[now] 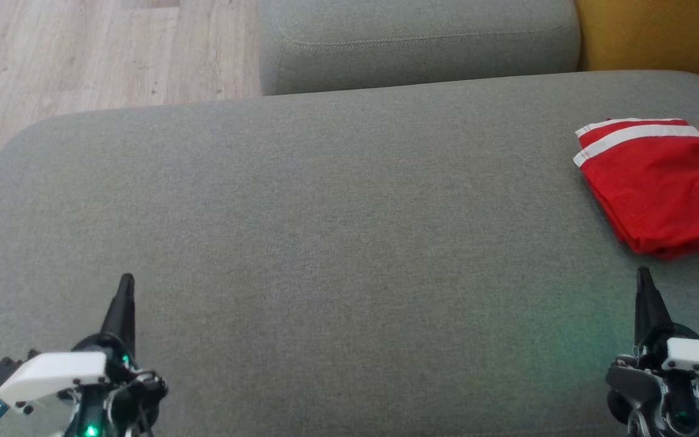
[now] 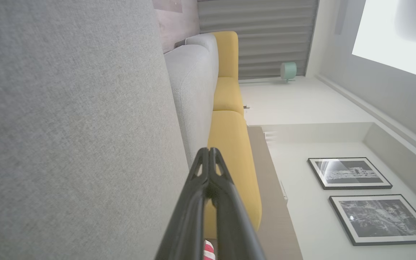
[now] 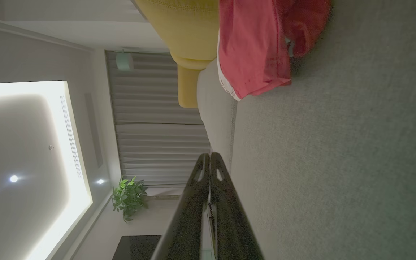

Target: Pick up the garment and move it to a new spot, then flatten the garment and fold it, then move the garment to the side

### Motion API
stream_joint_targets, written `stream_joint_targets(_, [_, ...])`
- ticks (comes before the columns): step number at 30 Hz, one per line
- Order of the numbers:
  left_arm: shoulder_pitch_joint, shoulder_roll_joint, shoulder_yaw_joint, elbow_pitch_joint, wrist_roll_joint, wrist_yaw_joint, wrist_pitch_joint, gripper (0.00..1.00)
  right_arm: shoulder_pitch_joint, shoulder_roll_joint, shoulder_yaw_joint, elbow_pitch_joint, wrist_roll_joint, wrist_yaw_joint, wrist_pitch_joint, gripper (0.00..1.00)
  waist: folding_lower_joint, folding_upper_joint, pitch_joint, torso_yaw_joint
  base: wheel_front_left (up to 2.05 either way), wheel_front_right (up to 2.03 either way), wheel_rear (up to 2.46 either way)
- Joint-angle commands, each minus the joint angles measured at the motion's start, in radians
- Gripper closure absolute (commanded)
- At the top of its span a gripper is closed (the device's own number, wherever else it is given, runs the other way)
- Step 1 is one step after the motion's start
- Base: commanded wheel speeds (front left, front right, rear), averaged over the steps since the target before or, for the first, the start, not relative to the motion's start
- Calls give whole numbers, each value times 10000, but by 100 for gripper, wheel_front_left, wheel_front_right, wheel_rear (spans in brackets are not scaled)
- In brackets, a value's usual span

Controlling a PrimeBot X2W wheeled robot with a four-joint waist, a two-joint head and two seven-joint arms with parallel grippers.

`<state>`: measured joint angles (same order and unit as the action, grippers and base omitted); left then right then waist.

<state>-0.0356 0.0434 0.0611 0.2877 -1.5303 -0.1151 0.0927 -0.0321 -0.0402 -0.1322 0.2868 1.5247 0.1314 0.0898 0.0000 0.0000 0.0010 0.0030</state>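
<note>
Fig.: folded red garment lies far right on grey cushion, apparently set aside. L hand & R hand rest near, fingers together, empty; task prob. done.

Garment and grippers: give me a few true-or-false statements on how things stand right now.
1. The red garment lies folded at the right end of the grey cushion. True.
2. The right gripper is shut on the garment. False: it is shut on nothing, apart from the garment.
3. The left gripper is shut and empty. True.
4. The garment carries blue stripes. False: its stripes are white.
</note>
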Motion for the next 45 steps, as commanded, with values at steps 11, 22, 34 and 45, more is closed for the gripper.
stream_joint_targets(11, [-726, 68, 534, -422, -778, -155, 211, 100, -759, -100, 183, -420, 838, -7, 235, 100, 0, 0, 21, -30, 0, 0, 0])
stream_joint_targets(22, [-726, 68, 533, -422, -779, -155, 210, 100, -759, -100, 183, -420, 838, -7, 235, 100, 0, 0, 21, -30, 0, 0, 0])
stream_joint_targets(34, [-725, 68, 532, -423, -780, -155, 209, 100, -759, -100, 184, -420, 839, -7, 234, 100, 0, 0, 21, -30, 0, 0, 0])
stream_joint_targets(45, [-725, 68, 531, -424, -781, -155, 208, 100, -759, -100, 184, -420, 839, -7, 234, 100, 0, 0, 21, -30, 0, 0, 0])
